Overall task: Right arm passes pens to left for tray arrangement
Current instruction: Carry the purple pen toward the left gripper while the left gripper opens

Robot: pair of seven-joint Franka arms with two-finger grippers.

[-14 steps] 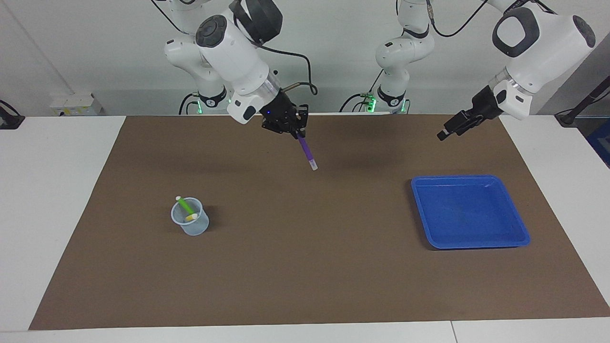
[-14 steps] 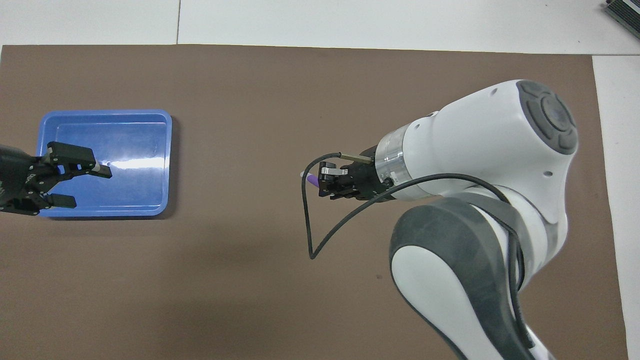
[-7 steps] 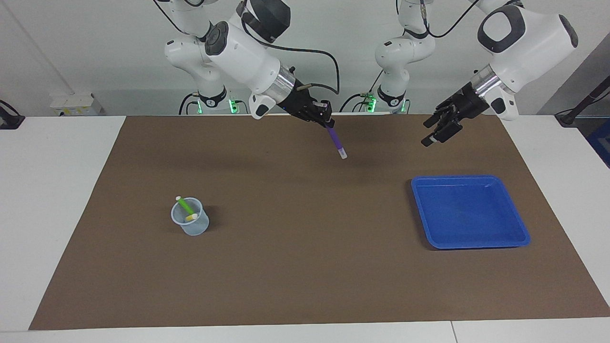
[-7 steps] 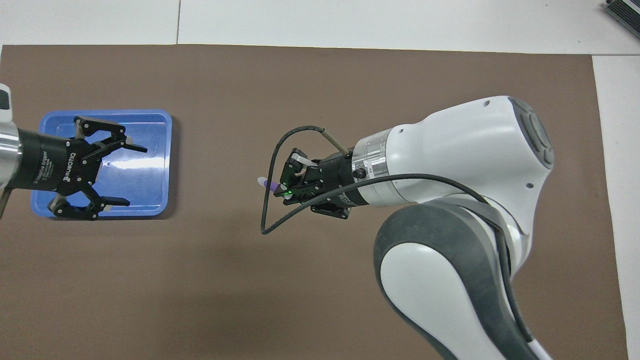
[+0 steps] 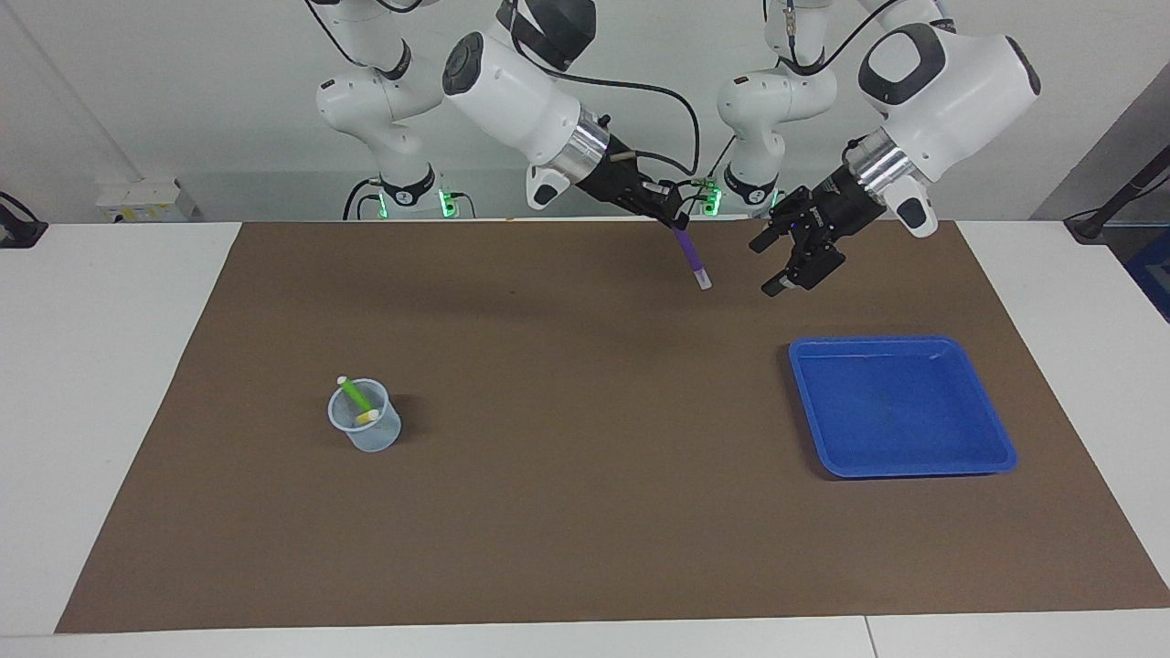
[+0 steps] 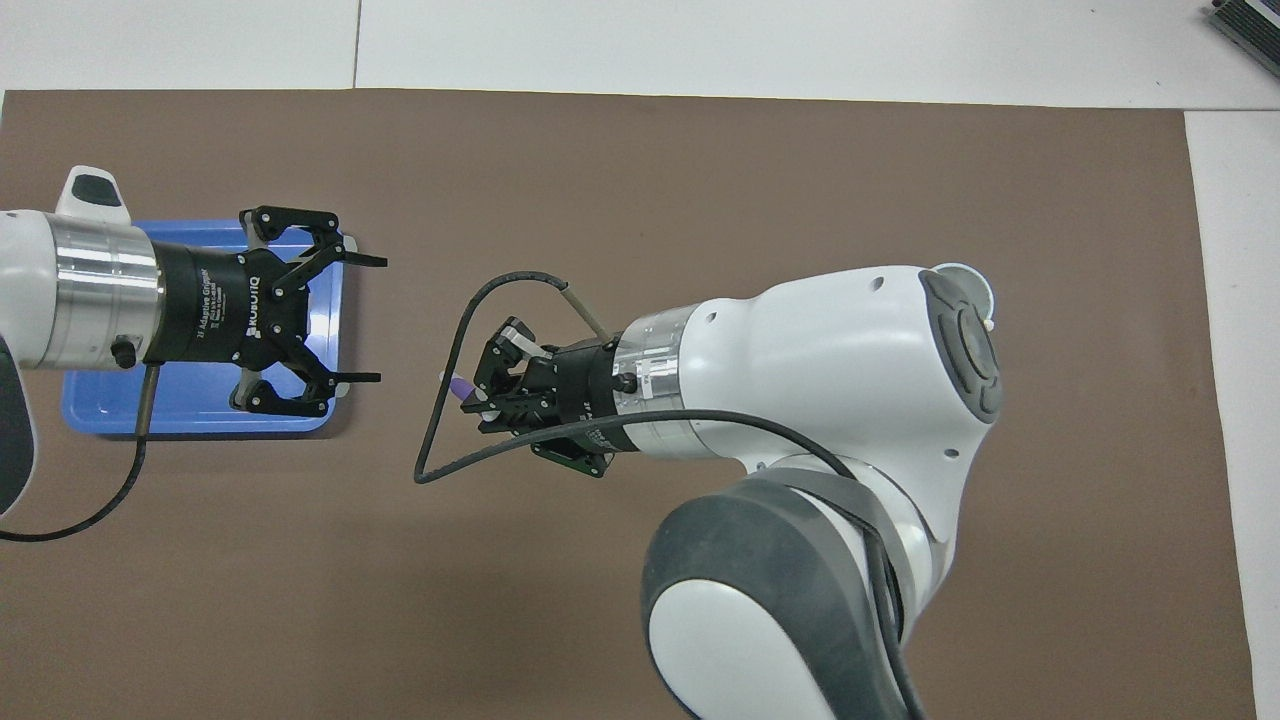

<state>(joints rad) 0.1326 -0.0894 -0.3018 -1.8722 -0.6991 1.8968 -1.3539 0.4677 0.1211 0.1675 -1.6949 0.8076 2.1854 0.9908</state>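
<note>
My right gripper (image 5: pixel 675 217) is shut on the upper end of the purple pen (image 5: pixel 692 261), which hangs slanted above the mat, pale tip down. In the overhead view only a bit of that purple pen (image 6: pixel 458 385) shows past the right gripper (image 6: pixel 482 388). My left gripper (image 5: pixel 766 267) is open in the air beside the pen's tip, a small gap apart, over the tray's edge (image 6: pixel 378 320). The blue tray (image 5: pixel 900 411) lies bare at the left arm's end. A green pen (image 5: pixel 352 395) and a yellow pen (image 5: pixel 367 417) stand in the cup (image 5: pixel 366 431).
A brown mat (image 5: pixel 585 512) covers most of the white table (image 5: pixel 110 366). The translucent cup stands alone toward the right arm's end. In the overhead view the right arm's bulk hides most of that cup.
The right arm has carried the purple pen toward the left arm's end. The left gripper has swung in from above the tray toward the pen and stays open.
</note>
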